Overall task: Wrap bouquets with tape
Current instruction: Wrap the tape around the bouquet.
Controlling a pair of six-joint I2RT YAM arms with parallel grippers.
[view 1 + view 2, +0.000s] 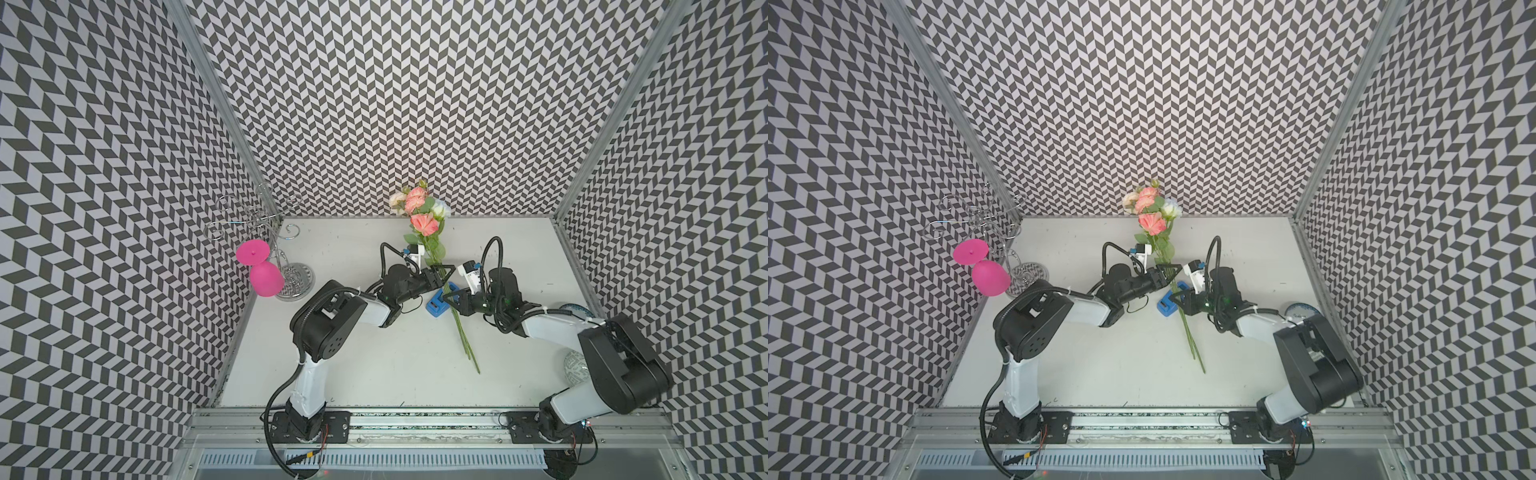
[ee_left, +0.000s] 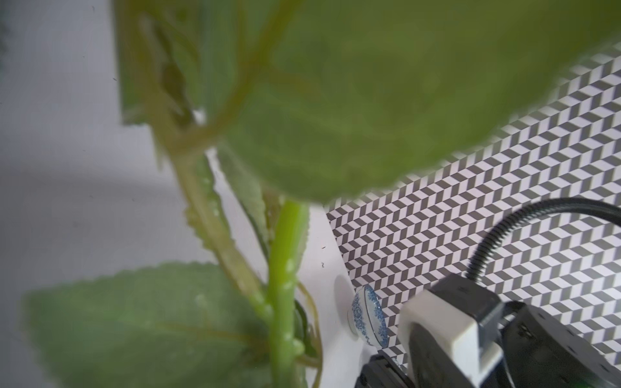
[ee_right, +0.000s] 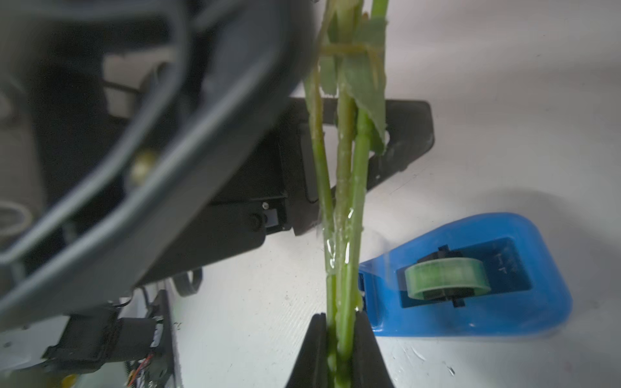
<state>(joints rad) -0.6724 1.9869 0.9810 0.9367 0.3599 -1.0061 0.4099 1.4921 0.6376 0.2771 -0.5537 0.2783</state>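
Bouquet (image 1: 424, 224) stems clamped in right claw (image 3: 339, 322), blue tape dispenser (image 3: 504, 231) just beside it.
Right claw is closed tight on three smooth green plastic stems; glossy clear tape (image 3: 331, 245) bands them just beyond its tips. Left claw (image 1: 446, 274) stands parted around the same stems nearer the blooms, serrated leaves (image 2: 369, 100) blocking its camera. Dispenser rounded, glossy; embossed marks unreadable.

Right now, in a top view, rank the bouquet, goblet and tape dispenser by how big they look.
Largest: bouquet, by far, long from blooms to stem ends.
Next: goblet. It hangs raised on the rack, nearer the camera, so it may look oversized.
Smallest: dispenser, partly covered.
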